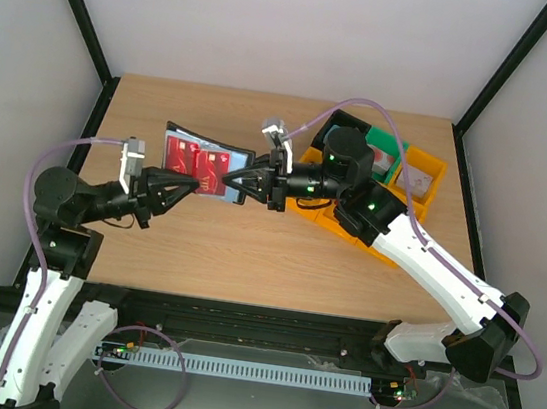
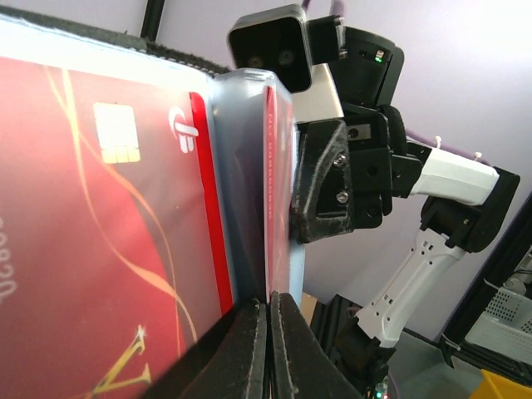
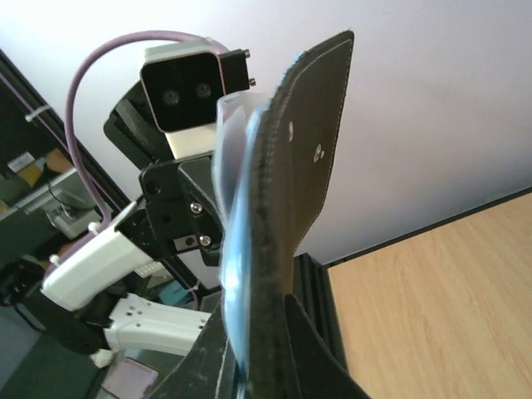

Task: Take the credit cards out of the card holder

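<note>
Nothing is coming out yet: the red credit cards (image 1: 194, 161) are sitting in the sleeves of the card holder (image 3: 307, 150), which is hanging open above the surface (image 1: 247, 252). The left end effector (image 1: 193, 186) is pinching shut on the card holder's lower edge, and the right end effector (image 1: 233, 184) is gripping its black flap. The left wrist view is showing a card's chip and clear sleeve, while the right wrist view is showing the black back and the sleeves' edges
</note>
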Robot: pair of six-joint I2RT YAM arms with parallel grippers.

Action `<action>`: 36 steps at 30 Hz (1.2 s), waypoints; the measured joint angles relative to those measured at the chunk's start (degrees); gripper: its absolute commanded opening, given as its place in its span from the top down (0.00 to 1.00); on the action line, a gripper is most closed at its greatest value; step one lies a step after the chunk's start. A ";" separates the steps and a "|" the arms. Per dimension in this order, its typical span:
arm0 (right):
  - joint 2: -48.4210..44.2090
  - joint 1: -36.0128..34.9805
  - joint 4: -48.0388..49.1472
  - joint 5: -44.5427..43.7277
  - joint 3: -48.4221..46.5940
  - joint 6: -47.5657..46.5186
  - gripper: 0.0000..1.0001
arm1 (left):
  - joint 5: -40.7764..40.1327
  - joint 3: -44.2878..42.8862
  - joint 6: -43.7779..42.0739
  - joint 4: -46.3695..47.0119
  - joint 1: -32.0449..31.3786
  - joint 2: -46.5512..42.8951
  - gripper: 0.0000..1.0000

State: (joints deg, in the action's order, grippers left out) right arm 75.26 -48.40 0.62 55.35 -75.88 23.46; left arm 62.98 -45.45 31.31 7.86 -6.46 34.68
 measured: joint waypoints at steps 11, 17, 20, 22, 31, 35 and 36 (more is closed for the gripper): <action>0.04 0.00 0.31 1.99 -0.26 -0.24 0.98 | -0.87 0.20 1.49 0.15 0.79 -0.37 0.88; 0.02 0.00 0.02 3.30 -0.35 -0.57 0.98 | -1.51 0.20 1.75 -0.74 1.38 -0.37 0.77; 0.02 0.00 -0.02 3.82 -0.35 -0.55 0.98 | -1.49 0.20 2.43 -0.72 1.57 -0.37 0.66; 0.02 0.00 -0.02 4.09 -0.35 -0.52 0.98 | -1.16 0.20 3.02 -0.24 1.64 -0.37 0.64; 0.02 0.00 -0.02 4.63 -0.35 -0.96 0.98 | 0.24 -2.80 3.52 0.42 2.32 0.22 0.52; 0.02 0.00 0.04 5.29 -0.35 -0.94 0.98 | 0.52 -5.46 2.45 0.02 2.93 0.35 0.52; 0.00 0.00 0.04 5.49 -0.35 -0.94 0.98 | 0.59 -6.10 1.92 -0.44 3.06 0.35 0.54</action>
State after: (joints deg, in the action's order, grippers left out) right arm 75.26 -48.40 0.67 60.84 -76.23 22.52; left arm 63.57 -51.55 33.23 7.42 -3.40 35.03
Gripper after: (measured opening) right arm 0.053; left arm 0.489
